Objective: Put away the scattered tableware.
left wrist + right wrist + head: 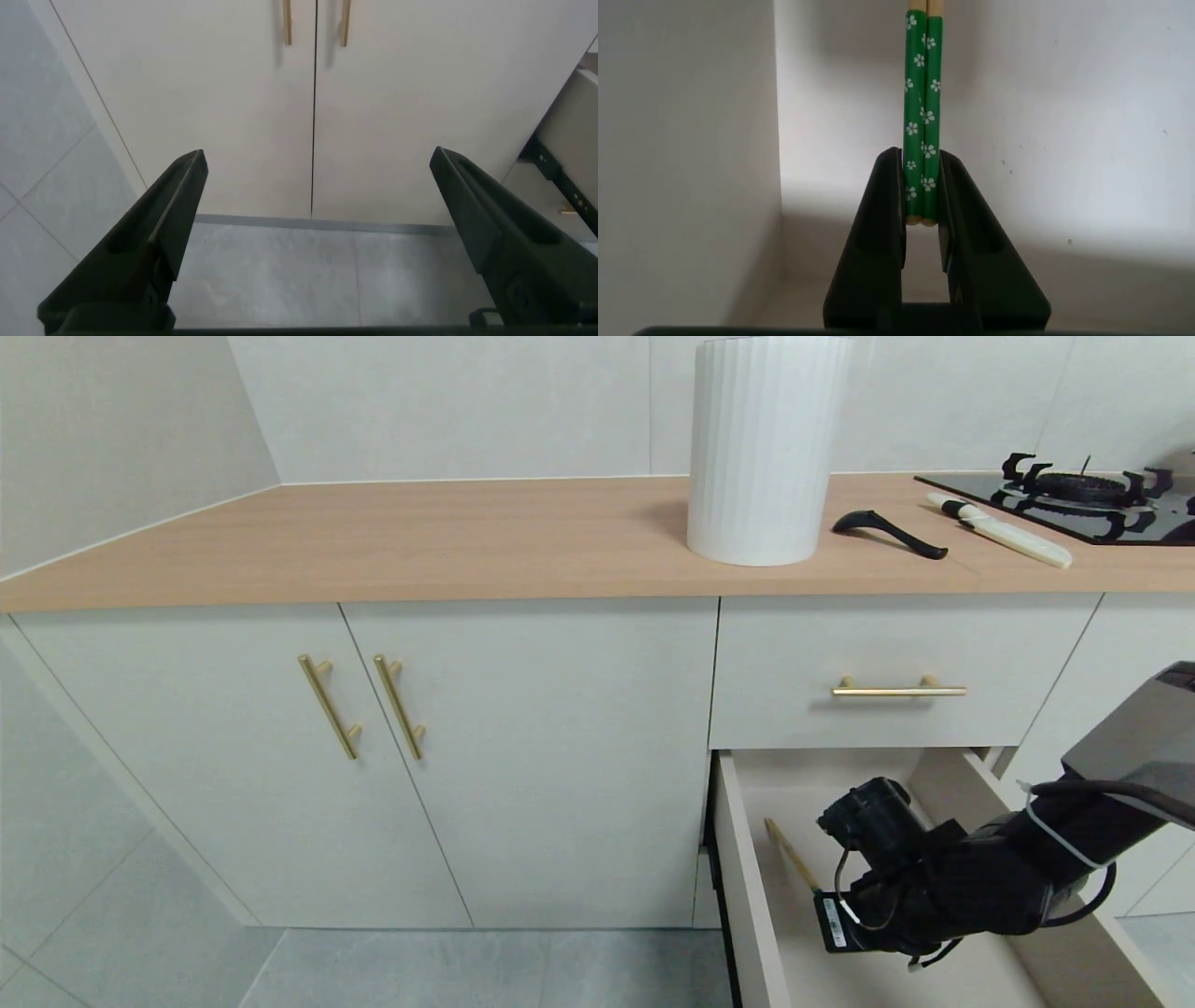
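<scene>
A pair of chopsticks (923, 93), green with white flowers at one end and bare wood at the other, is pinched in my right gripper (923, 163), which is shut on the green end. In the head view the right gripper (840, 907) is low inside the open lower drawer (744, 859), and the chopsticks (789, 852) slant toward the drawer's back left. On the counter lie a black spoon (887, 533) and a white-bladed knife (1001, 530). My left gripper (318, 163) is open and empty, facing the cabinet doors (313, 93) close above the floor.
A tall white ribbed container (761, 448) stands on the wooden counter (420, 537) beside the spoon. A gas hob (1074, 499) is at the far right. The upper drawer with a gold handle (898, 690) is closed above the open one.
</scene>
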Controlling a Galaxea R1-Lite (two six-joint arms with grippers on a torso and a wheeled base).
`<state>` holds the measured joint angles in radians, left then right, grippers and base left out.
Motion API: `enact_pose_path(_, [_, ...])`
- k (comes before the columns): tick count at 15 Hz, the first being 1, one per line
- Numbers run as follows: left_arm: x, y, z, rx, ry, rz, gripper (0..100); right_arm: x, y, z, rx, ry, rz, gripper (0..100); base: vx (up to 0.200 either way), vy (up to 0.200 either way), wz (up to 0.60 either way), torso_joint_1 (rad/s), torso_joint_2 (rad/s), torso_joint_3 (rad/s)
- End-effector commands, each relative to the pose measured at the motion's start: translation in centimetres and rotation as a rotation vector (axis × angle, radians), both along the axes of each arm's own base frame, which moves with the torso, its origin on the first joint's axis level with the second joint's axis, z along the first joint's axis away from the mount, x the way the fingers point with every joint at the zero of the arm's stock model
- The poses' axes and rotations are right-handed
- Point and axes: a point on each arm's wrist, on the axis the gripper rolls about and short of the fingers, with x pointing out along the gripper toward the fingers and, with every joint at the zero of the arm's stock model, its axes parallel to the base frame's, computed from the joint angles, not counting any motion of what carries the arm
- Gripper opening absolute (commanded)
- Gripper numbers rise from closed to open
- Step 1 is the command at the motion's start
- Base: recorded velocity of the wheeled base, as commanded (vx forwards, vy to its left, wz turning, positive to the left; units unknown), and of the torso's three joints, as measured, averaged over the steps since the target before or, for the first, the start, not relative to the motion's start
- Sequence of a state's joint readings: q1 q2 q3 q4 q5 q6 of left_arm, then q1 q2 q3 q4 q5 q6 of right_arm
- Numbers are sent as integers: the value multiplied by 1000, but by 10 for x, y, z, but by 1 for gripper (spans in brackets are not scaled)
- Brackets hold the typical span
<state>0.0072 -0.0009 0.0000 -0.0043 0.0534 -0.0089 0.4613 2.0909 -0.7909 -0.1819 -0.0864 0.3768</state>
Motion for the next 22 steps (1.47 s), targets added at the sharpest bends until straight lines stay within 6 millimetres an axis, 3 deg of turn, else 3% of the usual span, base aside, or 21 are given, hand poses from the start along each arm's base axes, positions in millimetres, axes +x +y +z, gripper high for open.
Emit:
enact_pose_path(1, [0, 0, 0, 0, 0, 1, 100, 2, 1, -12, 1, 22, -20, 0, 0, 0, 0, 0, 0, 0])
enact_pose_path(12, [0, 0, 0, 0, 0, 1, 100, 11, 6, -36, 11, -20, -53, 0, 0, 0, 0, 0, 0, 0])
enact_pose_path(13, [0, 0, 0, 0, 0, 1, 100, 11, 6, -37, 11, -19, -53, 100, 0, 0, 0, 0, 0, 0])
enact_pose_path(17, [0, 0, 0, 0, 0, 1, 100, 11, 6, -33, 19, -28, -65, 100, 0, 0, 0, 0, 0, 0])
enact_pose_path(19, [0, 0, 0, 0, 0, 1, 100, 6, 9, -10, 42, -82, -51, 100, 0, 0, 0, 0, 0, 0])
enact_pose_path(22, [0, 0, 0, 0, 0, 1, 100, -25, -6, 103, 121, -271, -57, 100, 0, 0, 0, 0, 0, 0])
